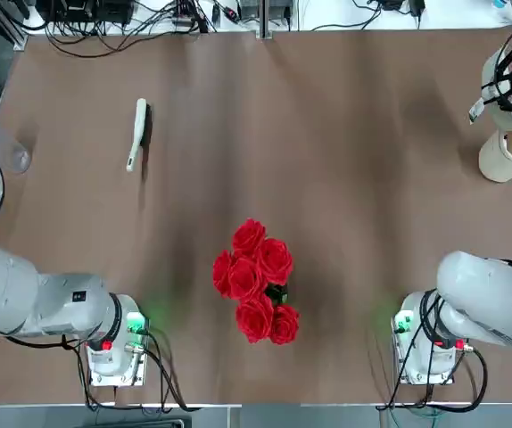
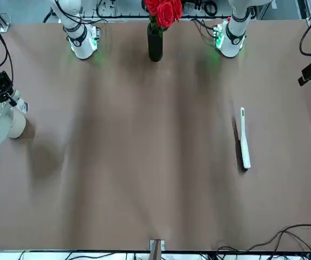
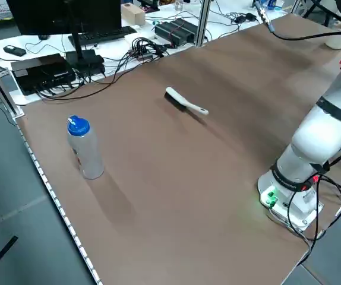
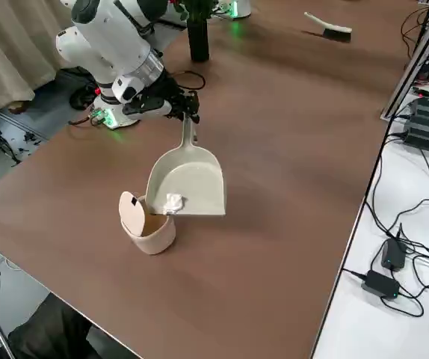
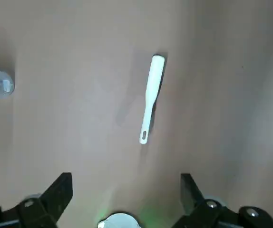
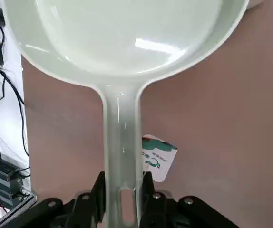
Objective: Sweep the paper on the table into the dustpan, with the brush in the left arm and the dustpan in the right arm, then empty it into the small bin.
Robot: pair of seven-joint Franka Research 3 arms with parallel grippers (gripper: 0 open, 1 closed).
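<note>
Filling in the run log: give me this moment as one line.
right tool: shut on dustpan handle, tilted at small bin | paper: at dustpan mouth | left tool: open, empty | brush: lying on table

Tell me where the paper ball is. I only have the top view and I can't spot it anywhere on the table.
Observer: The right side view shows the paper inside the dustpan, at its mouth edge, right by the rim of the small bin.
Operator: Is the pan actually being held?
Observer: Yes. In the right wrist view the right end effector is shut on the dustpan's handle.
Operator: And the left one?
Observer: The left wrist view shows the left end effector open and empty, with the brush lying on the table apart from it.
</note>
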